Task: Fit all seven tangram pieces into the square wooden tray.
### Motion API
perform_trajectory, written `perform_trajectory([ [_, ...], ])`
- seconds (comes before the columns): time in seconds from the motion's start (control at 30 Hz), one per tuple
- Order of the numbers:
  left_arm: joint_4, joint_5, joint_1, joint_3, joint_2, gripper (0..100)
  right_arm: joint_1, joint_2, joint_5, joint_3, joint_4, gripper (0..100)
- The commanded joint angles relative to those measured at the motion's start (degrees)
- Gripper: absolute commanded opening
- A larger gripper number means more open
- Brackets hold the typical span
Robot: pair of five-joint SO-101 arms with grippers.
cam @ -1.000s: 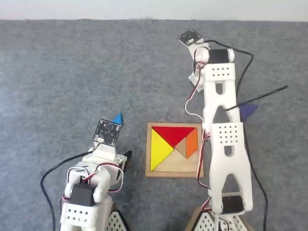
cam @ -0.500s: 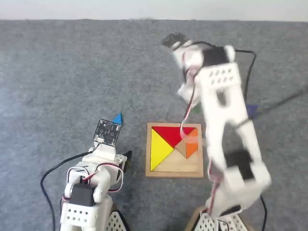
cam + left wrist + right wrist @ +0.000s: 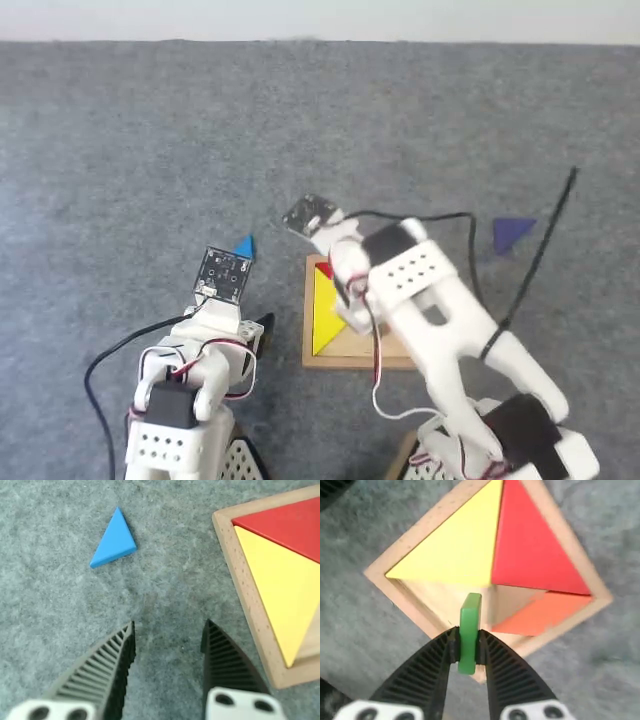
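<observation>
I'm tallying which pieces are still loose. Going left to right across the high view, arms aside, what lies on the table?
Light blue triangle → wooden tray → dark blue triangle.

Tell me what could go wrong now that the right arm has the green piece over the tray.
1. The right gripper holds the green piece on its edge, so on release it may tip and land propped on the tray rim or the yellow triangle instead of lying flat.
2. The bare gap beside the orange piece looks tight; a slightly off drop could nudge seated pieces.
</observation>
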Motion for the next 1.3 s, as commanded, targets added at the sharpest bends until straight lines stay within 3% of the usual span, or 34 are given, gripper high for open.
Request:
perform_trajectory([
  [0.0,-0.26,-0.09,0.26,-0.40,-0.44,21,-4.53,-2.95,-10.64,2.02,-3.38,0.6],
  [0.5,-0.26,-0.09,0.26,-0.40,-0.44,21,-7.43,-2.86,-13.10,2.99,-4.26,0.6],
  [0.7,-0.26,-0.09,0.26,-0.40,-0.44,21,-7.16,-2.86,-2.02,3.08,-4.26,0.6],
  [0.87,-0.26,-0.09,0.26,-0.40,-0.44,21,-7.43,-3.47,-0.79,2.99,-4.09,0.8],
  [1.17,-0.26,-0.09,0.26,-0.40,-0.44,21,-7.52,-3.47,-5.01,3.96,-3.82,18.8],
  [1.27,-0.26,-0.09,0.26,-0.40,-0.44,21,-7.34,-3.47,-5.19,3.96,-4.00,20.5],
])
